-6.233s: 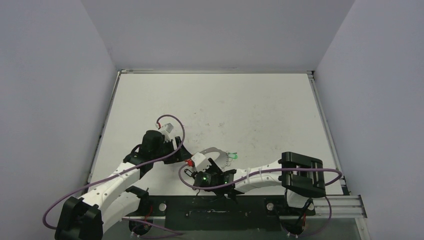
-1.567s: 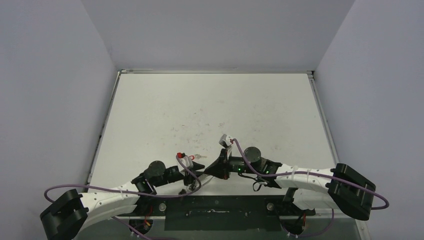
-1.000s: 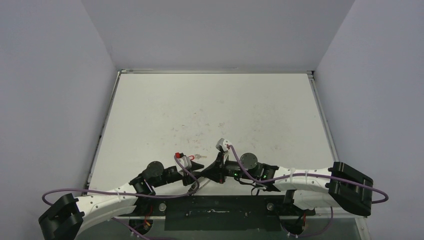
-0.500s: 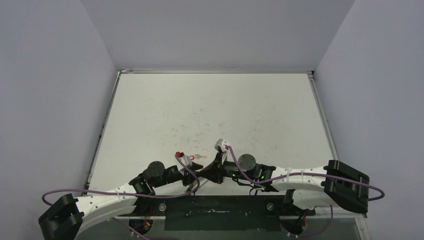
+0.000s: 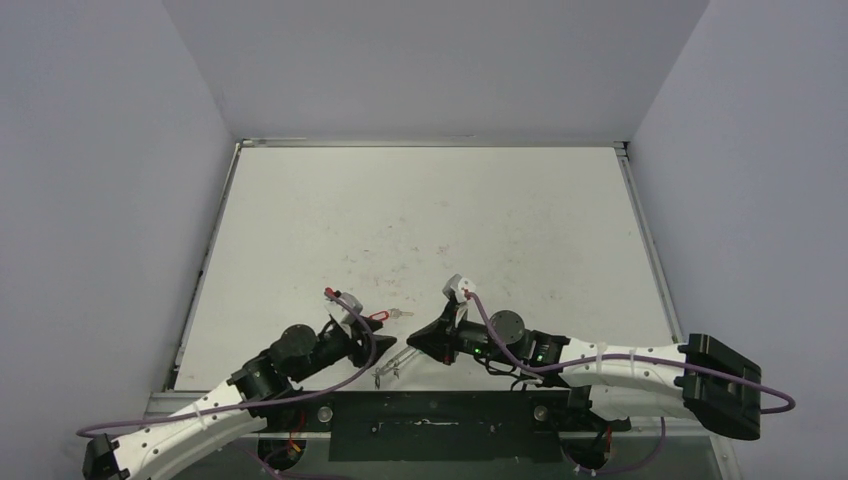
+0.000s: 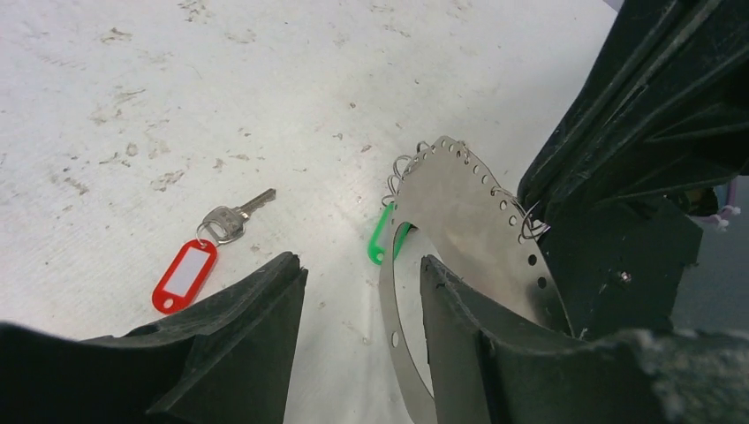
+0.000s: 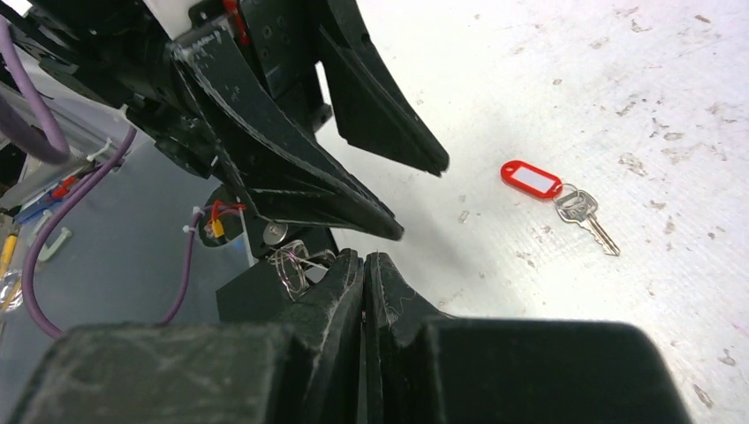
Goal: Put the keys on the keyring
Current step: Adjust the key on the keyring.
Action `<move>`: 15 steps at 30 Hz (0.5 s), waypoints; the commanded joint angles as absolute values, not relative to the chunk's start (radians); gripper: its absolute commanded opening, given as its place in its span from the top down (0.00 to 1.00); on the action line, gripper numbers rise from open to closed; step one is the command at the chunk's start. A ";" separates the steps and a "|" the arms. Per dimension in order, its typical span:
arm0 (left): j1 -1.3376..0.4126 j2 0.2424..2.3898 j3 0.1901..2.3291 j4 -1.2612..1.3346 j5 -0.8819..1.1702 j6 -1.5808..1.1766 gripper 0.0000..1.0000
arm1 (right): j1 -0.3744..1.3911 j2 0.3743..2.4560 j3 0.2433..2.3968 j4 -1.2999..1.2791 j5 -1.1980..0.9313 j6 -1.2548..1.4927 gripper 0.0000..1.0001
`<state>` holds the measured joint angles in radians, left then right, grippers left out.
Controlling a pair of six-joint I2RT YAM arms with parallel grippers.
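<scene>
Scuffed tabletop (image 6: 265, 88): flat red key (image 6: 225, 221) at 10 o'clock may be fumbled by released left claw (image 6: 362, 263); keyring (image 6: 459, 212) is clenched by right claw (image 7: 364, 261).

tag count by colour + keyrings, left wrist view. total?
red tag: 1
green tag: 1
keyring: 1
total: 3

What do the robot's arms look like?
The left arm and right arm are white tubes with chunky black joints. A purple cable loops along each. The left gripper and right gripper are black, with two wedge-shaped fingers. Tiny green lights glow on the right arm.
</scene>
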<state>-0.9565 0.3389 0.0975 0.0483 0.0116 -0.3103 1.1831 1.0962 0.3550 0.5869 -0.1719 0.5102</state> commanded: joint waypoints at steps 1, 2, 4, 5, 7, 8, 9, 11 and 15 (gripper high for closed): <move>-0.963 0.263 0.178 -0.172 -0.064 -0.430 0.50 | 1.191 1.028 0.387 0.506 -0.116 0.475 1.00; -0.964 0.259 0.181 -0.173 -0.053 -0.433 0.49 | 1.192 1.024 0.388 0.499 -0.116 0.474 1.00; -0.964 0.261 0.191 -0.167 -0.040 -0.429 0.49 | 1.192 1.019 0.391 0.489 -0.118 0.474 1.00; -0.965 0.265 0.201 -0.172 -0.039 -0.421 0.49 | 1.192 1.019 0.391 0.486 -0.118 0.475 1.00; -0.965 0.275 0.226 -0.183 -0.035 -0.387 0.48 | 1.192 1.021 0.392 0.480 -0.115 0.475 1.00; -0.965 0.279 0.241 -0.187 -0.034 -0.372 0.48 | 1.193 1.024 0.395 0.475 -0.111 0.474 1.00; -0.965 0.286 0.255 -0.190 -0.031 -0.362 0.48 | 1.193 1.027 0.397 0.473 -0.109 0.473 1.00; -0.965 0.304 0.285 -0.185 -0.004 -0.344 0.47 | 1.192 1.033 0.401 0.474 -0.110 0.474 1.00; -0.965 0.378 0.322 -0.172 0.092 -0.355 0.44 | 1.193 1.045 0.419 0.463 -0.101 0.470 1.00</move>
